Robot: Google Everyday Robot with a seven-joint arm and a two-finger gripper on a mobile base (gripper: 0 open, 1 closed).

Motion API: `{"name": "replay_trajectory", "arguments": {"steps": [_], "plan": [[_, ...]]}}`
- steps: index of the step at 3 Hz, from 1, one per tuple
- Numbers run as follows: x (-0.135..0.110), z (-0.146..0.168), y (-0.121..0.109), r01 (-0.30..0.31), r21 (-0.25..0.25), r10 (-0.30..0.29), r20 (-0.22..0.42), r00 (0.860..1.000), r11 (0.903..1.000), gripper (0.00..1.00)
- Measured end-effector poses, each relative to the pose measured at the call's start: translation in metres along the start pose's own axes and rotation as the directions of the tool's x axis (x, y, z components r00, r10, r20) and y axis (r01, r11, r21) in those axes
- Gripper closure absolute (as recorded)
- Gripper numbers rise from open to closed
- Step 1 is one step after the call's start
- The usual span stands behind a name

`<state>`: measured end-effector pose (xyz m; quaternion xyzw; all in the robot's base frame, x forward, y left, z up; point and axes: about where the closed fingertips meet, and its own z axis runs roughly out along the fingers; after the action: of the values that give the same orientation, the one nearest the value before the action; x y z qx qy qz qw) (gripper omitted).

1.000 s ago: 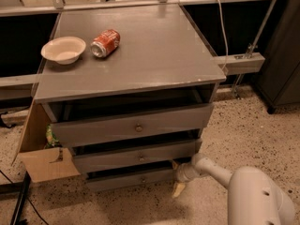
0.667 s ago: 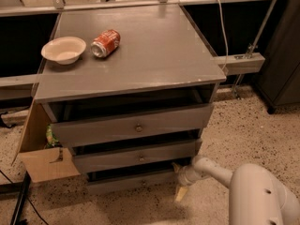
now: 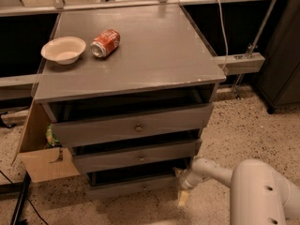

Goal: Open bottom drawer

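The grey cabinet has three drawers. The bottom drawer (image 3: 131,185) is the lowest and thinnest grey front, just above the floor, and stands slightly out from the frame; its knob shows at the middle. My gripper (image 3: 183,191) is low at the bottom drawer's right end, near the cabinet's front right corner, with one pale fingertip (image 3: 183,198) pointing down toward the floor. The white arm (image 3: 262,191) reaches in from the lower right.
The top drawer (image 3: 136,127) and middle drawer (image 3: 138,157) are also pulled out a little. A white bowl (image 3: 63,49) and a red can (image 3: 105,42) lie on the cabinet top (image 3: 154,55). An open cardboard box (image 3: 44,161) stands at the cabinet's left.
The gripper has shifted slightly outward from the cabinet at the bottom drawer's right end. The bottom drawer is further out; the other drawers look unchanged.
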<state>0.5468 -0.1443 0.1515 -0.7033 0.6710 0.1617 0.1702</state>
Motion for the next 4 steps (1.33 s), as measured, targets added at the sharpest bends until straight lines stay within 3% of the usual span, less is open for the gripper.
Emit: {"name": "replay_trajectory", "arguments": {"steps": [1,4], "plan": [[0.005,-0.011,0.024,-0.015,-0.032,0.015,-0.026,1.0,0.9994,0.0],[0.015,-0.026,0.052,-0.056,-0.042,0.056,-0.024,0.998,0.9975,0.0]]}}
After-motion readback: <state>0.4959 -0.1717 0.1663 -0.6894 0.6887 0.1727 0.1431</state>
